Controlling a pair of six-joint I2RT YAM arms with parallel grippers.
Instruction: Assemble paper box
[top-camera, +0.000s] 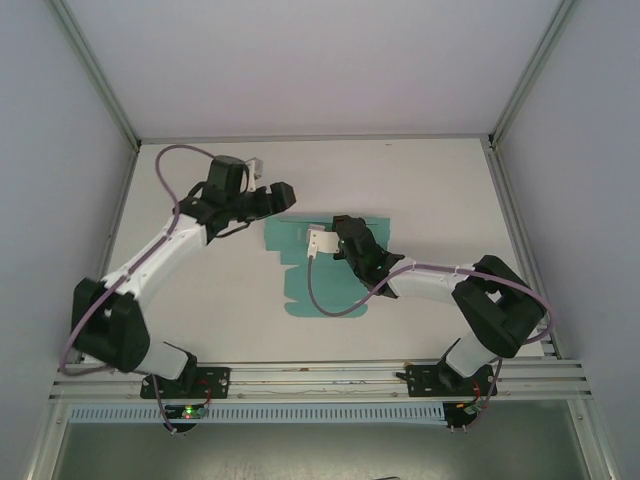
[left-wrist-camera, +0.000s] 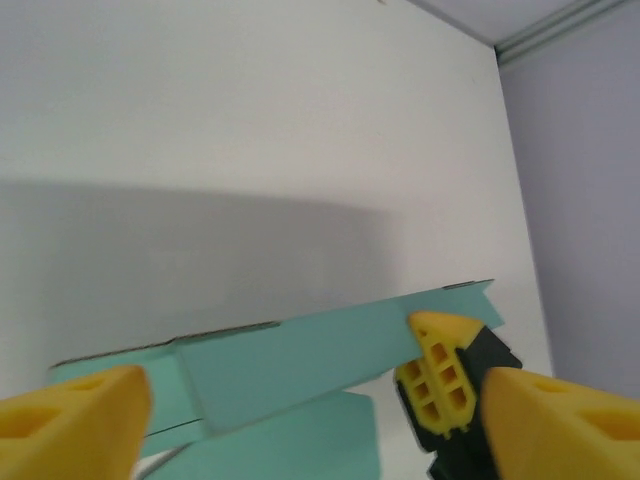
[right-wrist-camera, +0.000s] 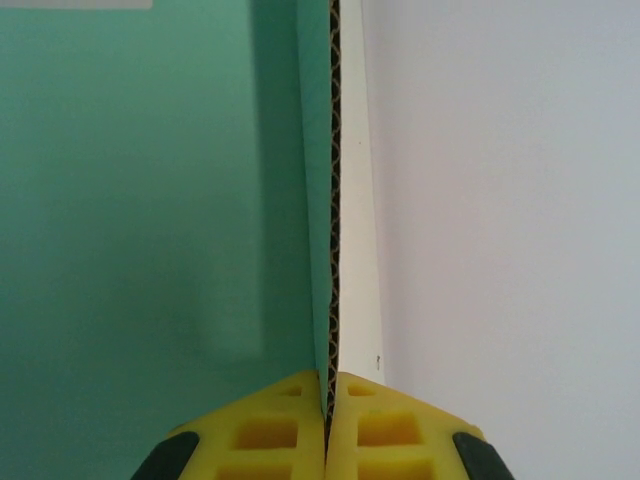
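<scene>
The paper box (top-camera: 320, 275) is a flat teal die-cut sheet lying mid-table, with one long flap (left-wrist-camera: 300, 365) lifted on edge. My right gripper (top-camera: 347, 228) is shut on that flap. The right wrist view shows the yellow pads (right-wrist-camera: 300, 440) pinching the upright corrugated edge (right-wrist-camera: 335, 200), the gripper (right-wrist-camera: 327, 420) closed tight on it. My left gripper (top-camera: 285, 195) hovers just off the sheet's far-left corner. It is open (left-wrist-camera: 315, 430), its yellow fingertips (left-wrist-camera: 70, 425) wide apart and touching nothing. The right gripper's finger (left-wrist-camera: 440, 380) shows at the flap's right end.
The white table (top-camera: 430, 190) is bounded by white walls and aluminium frame rails (top-camera: 320, 375) along the near edge. Both arm bases sit on that rail. Bare tabletop lies behind and to the right of the sheet.
</scene>
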